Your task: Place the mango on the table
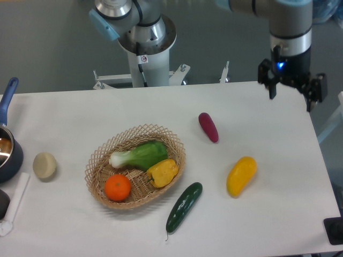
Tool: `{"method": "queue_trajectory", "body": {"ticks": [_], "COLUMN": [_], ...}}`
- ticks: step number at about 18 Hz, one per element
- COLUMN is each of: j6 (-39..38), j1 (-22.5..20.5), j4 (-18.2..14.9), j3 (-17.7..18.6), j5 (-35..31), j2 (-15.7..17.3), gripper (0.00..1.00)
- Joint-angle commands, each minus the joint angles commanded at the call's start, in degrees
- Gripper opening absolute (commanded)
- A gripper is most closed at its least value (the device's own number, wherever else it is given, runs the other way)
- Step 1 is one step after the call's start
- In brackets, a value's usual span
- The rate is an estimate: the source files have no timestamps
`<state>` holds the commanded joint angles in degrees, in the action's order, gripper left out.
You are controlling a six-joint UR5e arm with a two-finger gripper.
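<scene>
The mango [240, 175], a smooth yellow oval with an orange-tinged lower end, lies free on the white table [278, 214] to the right of the basket. My gripper [290, 96] hangs high above the table's far right side, well above and behind the mango. Its fingers [271, 88] stand apart, open, with nothing between them.
A wicker basket [135, 165] holds a bok choy [139, 155], a yellow bell pepper [162, 172] and an orange [117, 187]. A cucumber [184, 206] lies in front of it, a purple sweet potato [208, 127] behind the mango. At the left are a potato [44, 165] and a blue pot [7, 144].
</scene>
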<state>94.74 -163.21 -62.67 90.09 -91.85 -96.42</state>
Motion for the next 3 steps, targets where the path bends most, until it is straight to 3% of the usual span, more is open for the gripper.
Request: {"method": "queue_trajectory", "body": {"ticks": [3], "j6": [0.19], "j1": [-1.93], "j4": [-0.09], "j3": [0.26], "j5": [2.19], "j2": [1.06], "gripper": [1.00]}}
